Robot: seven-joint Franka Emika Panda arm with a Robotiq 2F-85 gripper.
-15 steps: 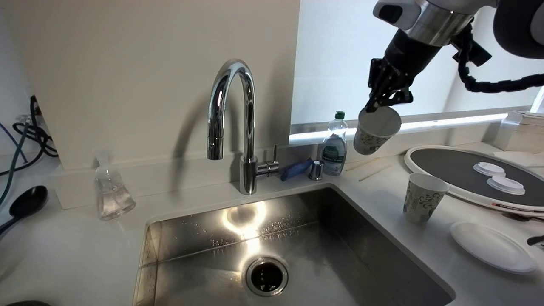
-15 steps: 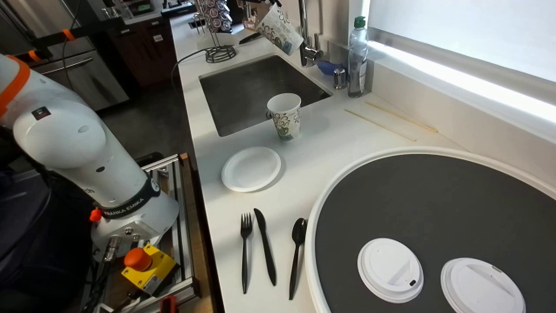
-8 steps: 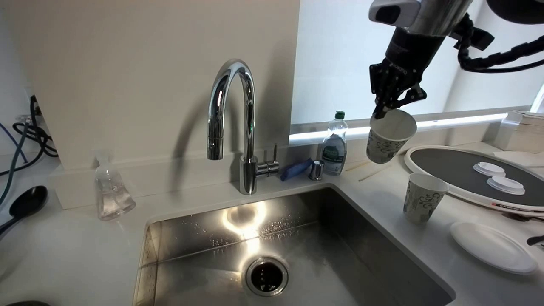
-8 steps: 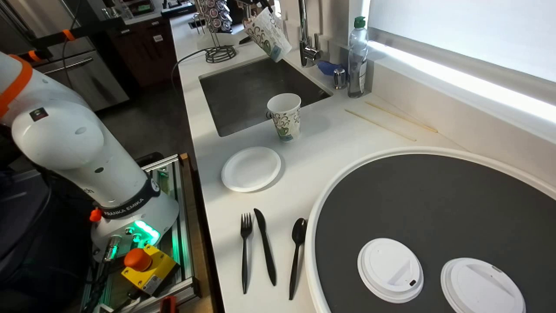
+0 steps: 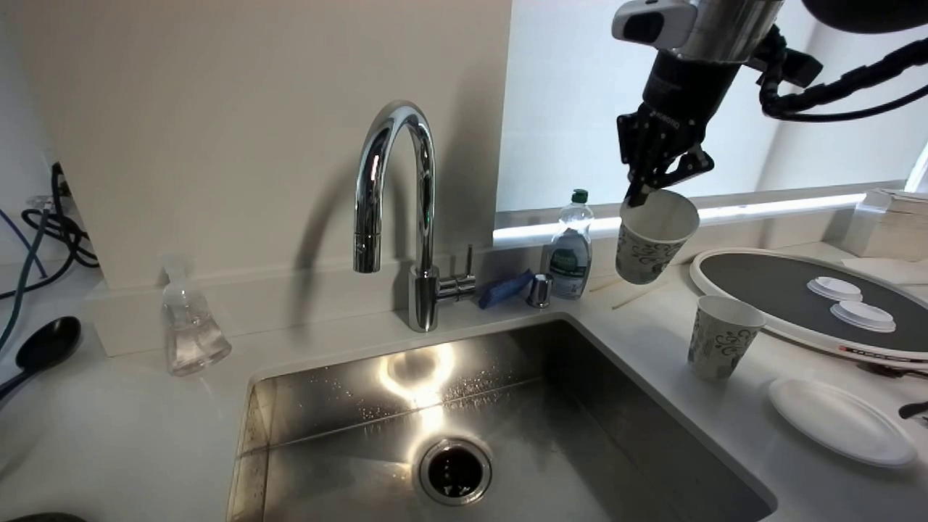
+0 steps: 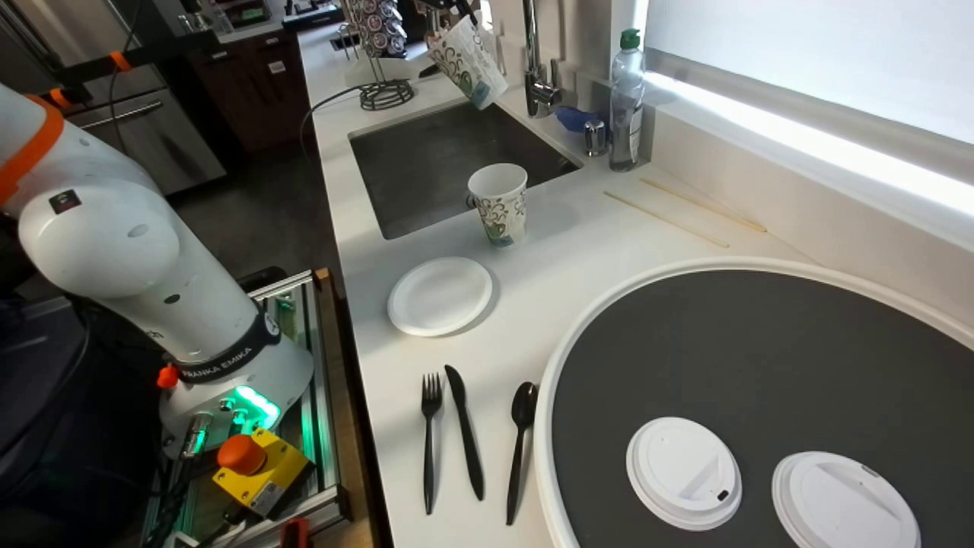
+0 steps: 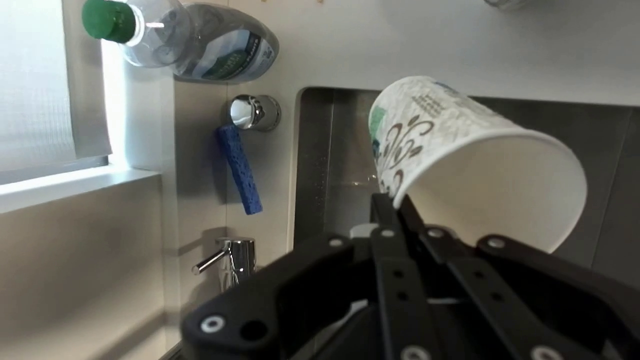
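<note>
White paper cup [image 7: 478, 164] with brown swirls hangs in the air from the pincer [image 7: 396, 204], gripped at the rim. Pincer nearly closed, only the thin cup wall between its tips: one tip outside the cup, the other inside the mouth. Cup body sits just below the tips in both exterior views, tilted; in the wrist view it extends past them, off to the right, with the sink [image 5: 348, 464] behind it. Second cup [image 6: 498, 202] stands upright on the counter [image 6: 578, 251] beside the sink, white plate [image 6: 440, 295] near it. Past the plate: black fork [image 6: 431, 396], knife [image 6: 466, 434], spoon [image 6: 524, 411], the spoon right by the edge of a round grey board [image 6: 723, 342] with two white lids [image 6: 683, 473] on it. Near the sink's back edge: faucet [image 5: 425, 217], blue sponge [image 7: 240, 170], chrome cap [image 7: 260, 112], soap bottle [image 5: 570, 257] with green top. Two thin sticks [image 6: 666, 219] lie between bottle and board. Arm base [image 6: 285, 373] shows a green light [image 6: 259, 405], yellow box [image 6: 278, 464] just beside it.
</note>
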